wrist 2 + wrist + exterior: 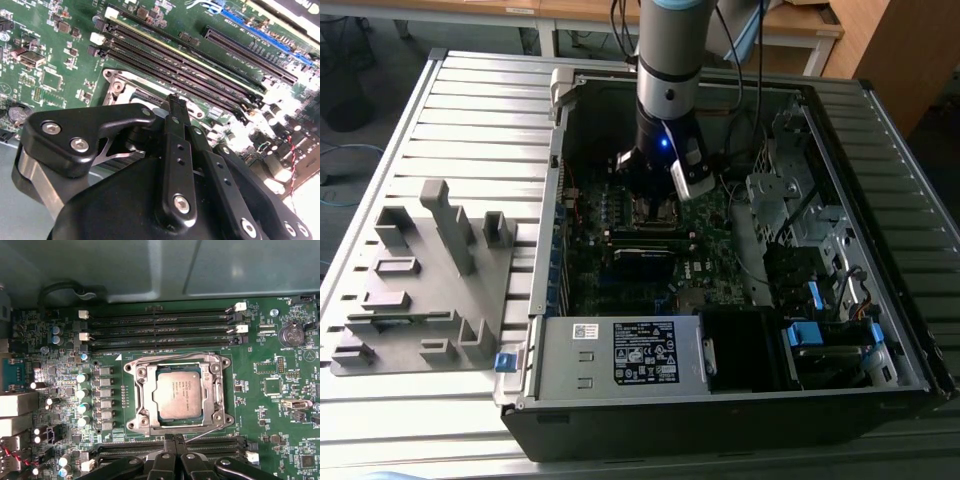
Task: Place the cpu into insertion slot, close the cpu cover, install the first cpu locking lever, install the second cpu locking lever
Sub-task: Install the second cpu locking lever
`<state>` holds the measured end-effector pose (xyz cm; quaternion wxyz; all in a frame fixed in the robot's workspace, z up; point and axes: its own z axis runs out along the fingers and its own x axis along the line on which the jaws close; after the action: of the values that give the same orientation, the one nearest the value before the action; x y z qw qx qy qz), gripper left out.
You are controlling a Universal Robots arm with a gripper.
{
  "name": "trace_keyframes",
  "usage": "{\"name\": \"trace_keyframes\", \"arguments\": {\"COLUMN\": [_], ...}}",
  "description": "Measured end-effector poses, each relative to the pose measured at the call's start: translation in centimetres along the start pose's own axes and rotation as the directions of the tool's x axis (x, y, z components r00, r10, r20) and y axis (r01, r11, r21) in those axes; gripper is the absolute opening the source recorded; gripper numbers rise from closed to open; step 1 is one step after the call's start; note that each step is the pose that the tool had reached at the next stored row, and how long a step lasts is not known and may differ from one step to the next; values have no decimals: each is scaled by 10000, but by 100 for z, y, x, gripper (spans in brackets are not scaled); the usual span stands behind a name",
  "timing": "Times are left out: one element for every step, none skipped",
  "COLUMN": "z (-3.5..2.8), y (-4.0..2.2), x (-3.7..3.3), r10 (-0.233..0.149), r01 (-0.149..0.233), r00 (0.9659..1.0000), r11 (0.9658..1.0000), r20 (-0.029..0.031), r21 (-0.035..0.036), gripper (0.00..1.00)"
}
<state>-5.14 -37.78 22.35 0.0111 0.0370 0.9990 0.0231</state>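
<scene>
Hovering just above the motherboard, the fingers [173,439] are pressed together, empty, beside the insertion slot [141,402], where the cpu [177,397] lies seated under the lowered cpu cover [214,390].

Open black desktop computer case [720,400] lying on grey slatted metal bench [480,110]. Green motherboard [620,265] inside case. Silver-and-black robot arm [668,90] reaching down into case near its far edge, blue light lit on wrist. Grey plastic fixture block with upright posts [425,285] near bench's edge at exterior view's left. Silver drive cage [790,200] along case's edge at exterior view's right.
</scene>
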Motion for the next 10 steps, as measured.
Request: {"name": "trace_keyframes", "arguments": {"z": [3, 6, 9, 12, 15, 17, 19, 22, 24, 27], "y": [-1, -1, -2, -2, -2, -3, -4, -4, -5, -6], "x": [1, 3, 5, 9, 13, 18, 25, 33, 40, 47], "r10": [-1, -2, -2, -1, -1, -1, -1, -1, -2, -2], "r01": [1, 2, 2, 1, 1, 1, 1, 1, 2, 2], "r00": [10000, 10000, 10000, 10000, 10000, 10000, 10000, 10000, 10000, 10000], "r11": [10000, 10000, 10000, 10000, 10000, 10000, 10000, 10000, 10000, 10000], "r20": [-1, -1, -1, 0, 0, 0, -1, -1, 0, -1], "r21": [1, 1, 1, 1, 1, 2, 1, 1, 1, 1], "gripper": [11, 11, 11, 11, 11, 11, 11, 11, 11, 11]}}
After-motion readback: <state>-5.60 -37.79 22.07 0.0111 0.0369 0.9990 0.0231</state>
